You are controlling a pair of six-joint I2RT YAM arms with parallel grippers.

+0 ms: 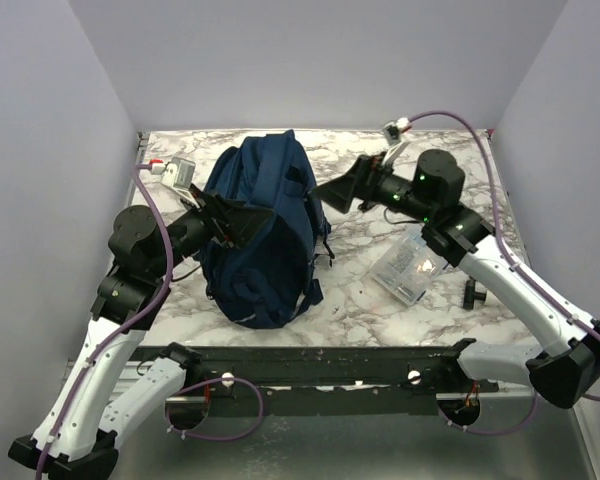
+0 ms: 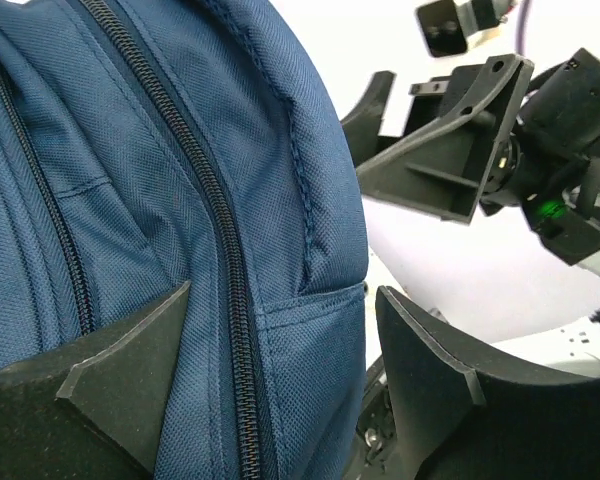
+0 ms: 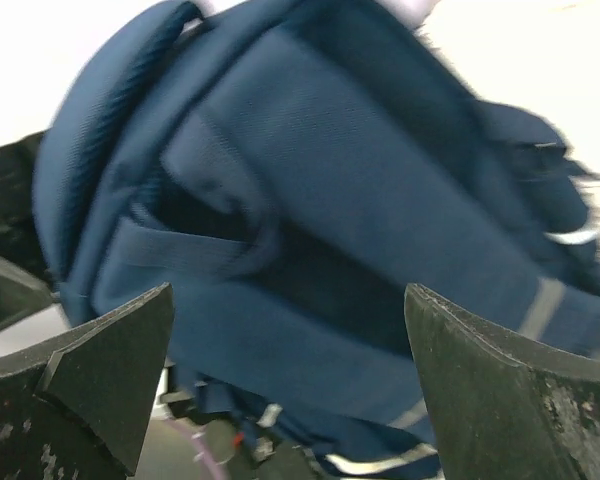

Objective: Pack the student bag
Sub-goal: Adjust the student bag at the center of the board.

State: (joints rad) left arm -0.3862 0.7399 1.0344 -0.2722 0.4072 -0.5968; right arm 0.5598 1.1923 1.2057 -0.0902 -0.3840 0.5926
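Checking top view first: student bag (image 1: 265, 235) lies on the marble table (image 1: 380, 300), left of centre, its long axis running away from the arm bases. Left pincer (image 1: 225, 215) reaches over the bag's left side to about its middle; right pincer (image 1: 340, 190) hangs just off the bag's upper right side, not touching it. A clear plastic pouch (image 1: 408, 268) lies on the table right of the bag, under the right arm, and whatever is printed or packed inside it is too small to read. A small black part (image 1: 474, 294) lies further right, apart from the pouch. Only this view shows the pouch, the black part and the whole layout. Left wrist view: navy weave of the bag (image 2: 180, 200) fills about the left half of the frame and a dark zipper (image 2: 215, 230) runs down it, closed along the stretch shown. Left pincer (image 2: 280, 300) is spread, straddling the bag's edge with fabric between the fingers, and a sliver of gap shows at the right-hand finger, so released rather than clamped. The right pincer (image 2: 365, 150) shows beyond the bag, jaws apart. Right wrist view, blurred: the bag (image 3: 360, 220) is seen from its far side, with straps and pale grey trim stripes (image 3: 540, 305) that the other views don't give. Right pincer (image 3: 288, 300) is spread wide, nothing between the fingers.
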